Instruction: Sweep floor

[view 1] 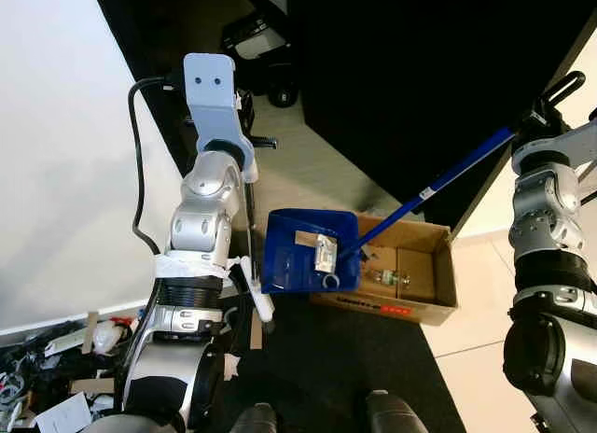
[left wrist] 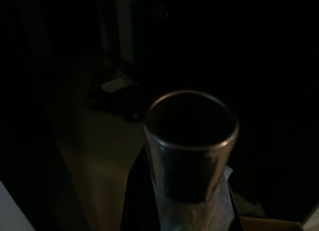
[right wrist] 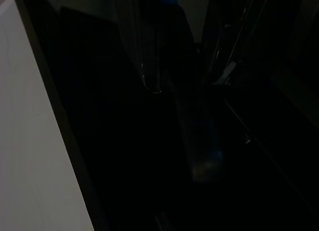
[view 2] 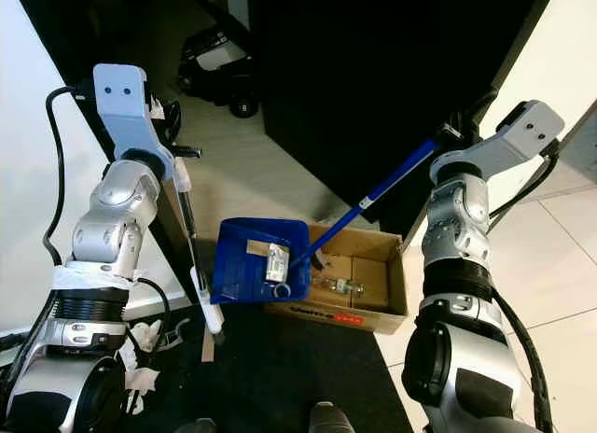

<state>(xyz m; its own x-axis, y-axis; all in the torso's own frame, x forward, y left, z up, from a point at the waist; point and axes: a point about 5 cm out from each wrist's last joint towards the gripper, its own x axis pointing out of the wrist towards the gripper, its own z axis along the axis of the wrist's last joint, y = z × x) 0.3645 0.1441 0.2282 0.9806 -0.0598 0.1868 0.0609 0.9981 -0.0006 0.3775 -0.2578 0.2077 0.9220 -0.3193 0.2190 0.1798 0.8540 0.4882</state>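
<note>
Eye views sharp, evenly bright; both wrist views very dark, murky

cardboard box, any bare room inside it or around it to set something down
Inside the cardboard box, bare bottom lies right of the small bottle. The tile right of the box and the dark mat in front are free. The blue dustpan crowds its left end.

Two silver jointed arms [view 1: 205, 218] are seen, with ribbed black sections. A black cable [view 1: 138, 162] is looped beside the left one. White wrist brackets [view 2: 126, 102] are marked by two screw holes.
</note>
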